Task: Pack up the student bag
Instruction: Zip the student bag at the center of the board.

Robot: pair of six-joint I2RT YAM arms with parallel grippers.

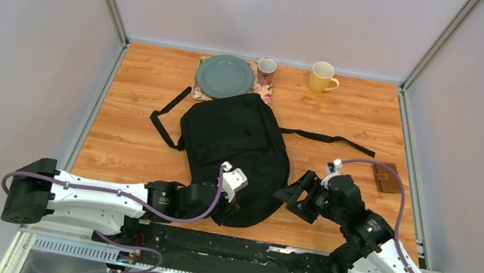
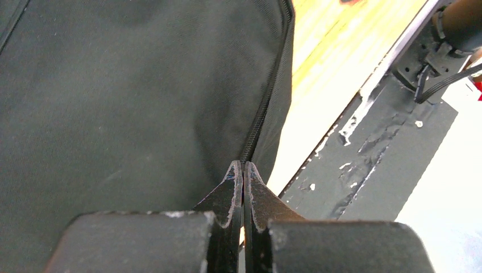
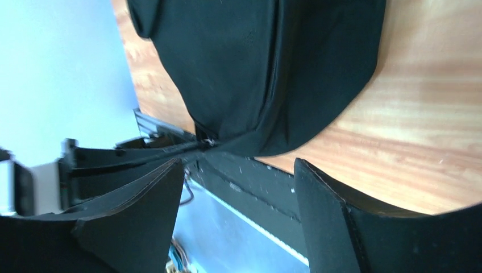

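Bag (image 1: 234,143) frame centre, inside hidden. Left gripper (image 2: 243,166) pinching its zipper edge. Right gripper (image 3: 239,162) spread, just right of bag.

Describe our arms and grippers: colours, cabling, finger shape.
Both the left arm and right arm have white links, black joints and looping purple cables. The left gripper and right gripper have matte black, tapered wedge fingers; the left's edges are scuffed pale.

bag (image 2: 113,102): cut off by left wrist view's edges | mat (image 1: 265,93): mostly hidden under plate (image 1: 224,75) | small mug (image 1: 266,68): print too small to tell
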